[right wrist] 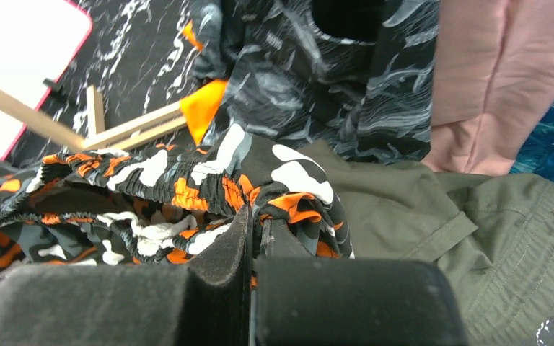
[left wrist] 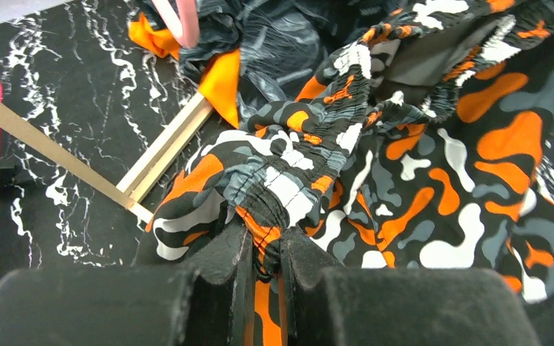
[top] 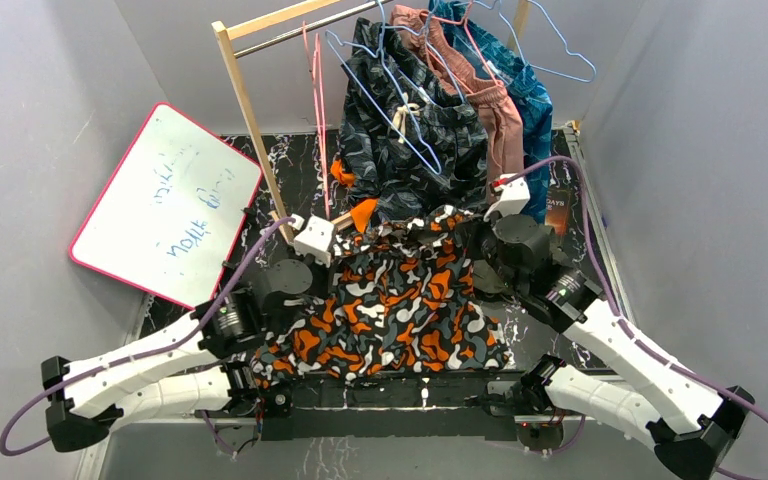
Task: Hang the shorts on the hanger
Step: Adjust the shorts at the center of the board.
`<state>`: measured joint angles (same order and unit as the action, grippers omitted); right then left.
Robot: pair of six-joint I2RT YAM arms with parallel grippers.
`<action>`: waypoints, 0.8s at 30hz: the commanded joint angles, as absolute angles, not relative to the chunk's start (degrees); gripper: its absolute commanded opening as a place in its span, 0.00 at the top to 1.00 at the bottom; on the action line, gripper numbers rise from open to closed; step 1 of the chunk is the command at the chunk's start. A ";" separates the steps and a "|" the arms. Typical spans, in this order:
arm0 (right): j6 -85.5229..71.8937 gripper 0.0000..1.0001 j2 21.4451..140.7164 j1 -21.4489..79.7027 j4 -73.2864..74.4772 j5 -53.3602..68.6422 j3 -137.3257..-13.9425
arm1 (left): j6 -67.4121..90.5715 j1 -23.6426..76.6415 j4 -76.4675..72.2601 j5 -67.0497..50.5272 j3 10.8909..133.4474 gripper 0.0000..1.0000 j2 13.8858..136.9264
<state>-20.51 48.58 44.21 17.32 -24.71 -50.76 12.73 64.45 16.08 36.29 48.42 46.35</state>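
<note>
Camouflage shorts [top: 390,300] — pinched waistband [left wrist: 288,180] edge visible.

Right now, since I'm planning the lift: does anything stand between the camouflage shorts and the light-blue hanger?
Nothing visible does. The left gripper and right gripper hold the shorts; the hanger hangs beyond, in front of the dark navy shorts.

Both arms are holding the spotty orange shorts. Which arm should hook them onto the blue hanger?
Probably the right arm. Both sets of jaws are shut on the shorts waistband, but the right ones sit nearer the blue hanger on the rack.
</note>
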 commanded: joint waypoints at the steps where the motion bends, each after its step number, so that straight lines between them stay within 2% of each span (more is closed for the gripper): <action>1: -24.16 1.00 48.91 43.85 4.59 -34.25 -48.40 | 11.42 64.03 1.87 45.10 46.52 1.00 49.07; 6: -25.71 1.00 50.54 43.50 -0.28 -35.98 -42.48 | 13.01 62.11 -5.09 47.25 42.21 1.00 55.97; 11: -27.63 1.00 54.41 42.99 -1.53 -35.14 -40.56 | 20.00 54.38 -7.66 40.60 40.11 1.00 61.93; 17: -29.27 1.00 54.83 42.77 -0.86 -34.29 -37.74 | 24.18 53.20 -8.55 40.28 38.20 0.99 67.60; 18: -29.53 1.00 55.03 42.69 -0.36 -34.17 -37.56 | 24.46 53.21 -8.21 40.77 38.27 0.95 68.08; 20: -29.93 0.97 55.43 42.66 0.69 -33.64 -37.66 | 24.94 53.13 -7.38 41.20 38.71 0.79 68.62; 22: -30.06 0.80 55.42 42.67 1.36 -33.10 -37.83 | 24.60 53.16 -6.83 40.44 38.99 0.61 68.60; 24: -29.82 0.61 54.91 42.71 2.10 -32.07 -38.02 | 23.65 53.13 -5.98 38.88 39.45 0.48 68.40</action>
<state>-29.10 55.79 43.00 2.98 -32.64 -37.45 23.00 53.36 -5.82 39.70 38.41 69.52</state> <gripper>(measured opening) 0.256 0.421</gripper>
